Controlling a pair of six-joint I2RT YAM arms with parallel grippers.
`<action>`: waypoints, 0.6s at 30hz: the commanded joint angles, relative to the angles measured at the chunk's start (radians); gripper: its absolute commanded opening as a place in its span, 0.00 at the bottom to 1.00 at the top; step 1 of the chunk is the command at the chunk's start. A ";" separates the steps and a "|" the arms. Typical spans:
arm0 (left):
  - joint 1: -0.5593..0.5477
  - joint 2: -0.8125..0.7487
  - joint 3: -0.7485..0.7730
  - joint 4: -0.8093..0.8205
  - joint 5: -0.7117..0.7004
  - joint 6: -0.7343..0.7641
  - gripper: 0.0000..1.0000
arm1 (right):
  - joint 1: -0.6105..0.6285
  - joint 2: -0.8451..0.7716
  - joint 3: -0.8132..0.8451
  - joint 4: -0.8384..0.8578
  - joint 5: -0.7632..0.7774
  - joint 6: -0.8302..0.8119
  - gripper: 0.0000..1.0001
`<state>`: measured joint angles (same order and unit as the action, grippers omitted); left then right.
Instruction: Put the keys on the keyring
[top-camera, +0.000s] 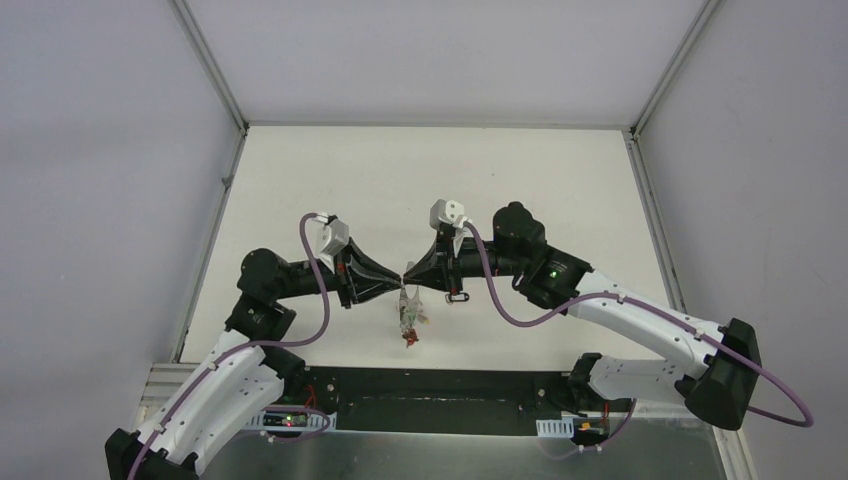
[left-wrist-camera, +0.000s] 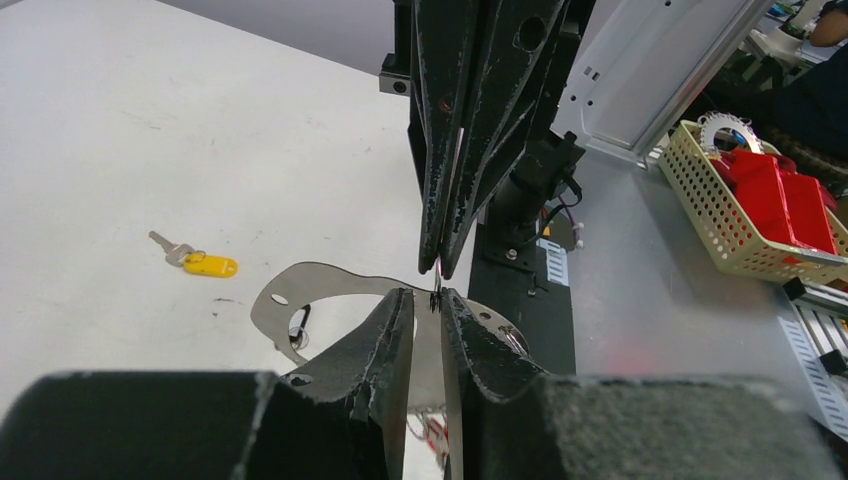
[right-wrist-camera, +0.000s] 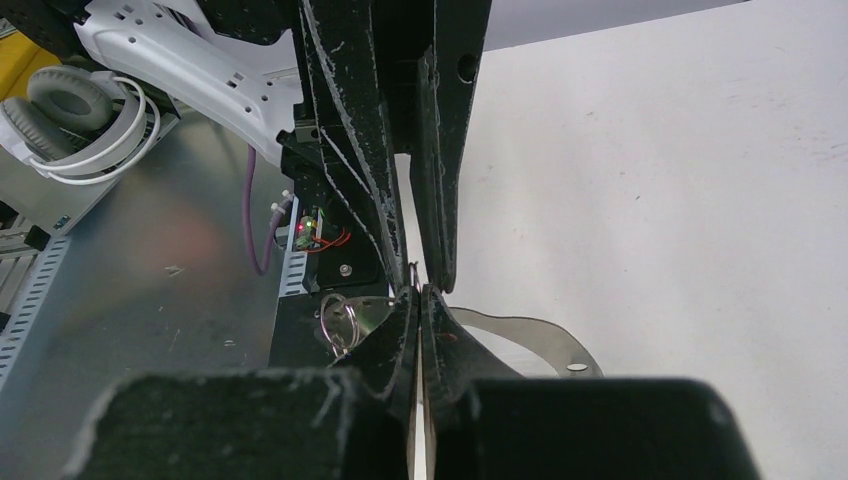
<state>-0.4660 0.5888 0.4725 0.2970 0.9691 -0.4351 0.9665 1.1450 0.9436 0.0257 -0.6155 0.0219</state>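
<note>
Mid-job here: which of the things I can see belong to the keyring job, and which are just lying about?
Job:
- keyring
- bunch of tagged keys, hanging
- yellow-tagged key, loose on the table

Lying about:
- basket holding red items
- headphones

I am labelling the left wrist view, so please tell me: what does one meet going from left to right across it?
yellow-tagged key → left claw → cream basket holding red items
</note>
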 joint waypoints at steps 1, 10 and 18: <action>-0.018 0.008 0.033 0.047 -0.021 0.002 0.16 | 0.000 -0.001 0.020 0.087 -0.019 0.012 0.00; -0.042 0.031 0.047 0.047 -0.026 0.013 0.16 | 0.001 0.007 0.027 0.087 -0.029 0.021 0.00; -0.061 0.049 0.052 0.044 -0.035 0.033 0.00 | 0.000 0.014 0.029 0.086 -0.030 0.031 0.00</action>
<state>-0.5083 0.6224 0.4808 0.2981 0.9436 -0.4259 0.9588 1.1564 0.9436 0.0250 -0.6182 0.0345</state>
